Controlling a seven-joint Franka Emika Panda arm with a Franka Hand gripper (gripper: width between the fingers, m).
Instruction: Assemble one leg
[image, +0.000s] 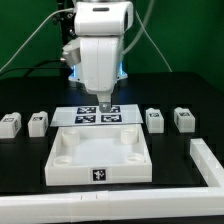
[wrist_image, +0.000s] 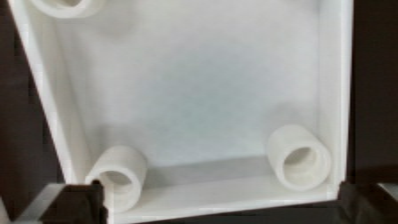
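Vertically, the arm (image: 100, 45) hangs its claw (image: 104, 104) over the panel (image: 65, 172).

No words, brand names or numbers can be read in either view. The only signs are black-and-white square marker tags, their patterns too small to make out: several on the marker board (image: 100, 116), 1 on the front wall of the white panel (image: 62, 172), and at least 1 each on the outer left leg (image: 10, 124), inner left leg (image: 38, 123), inner right leg (image: 154, 120) and outer right leg (image: 184, 120), sides as in the exterior view
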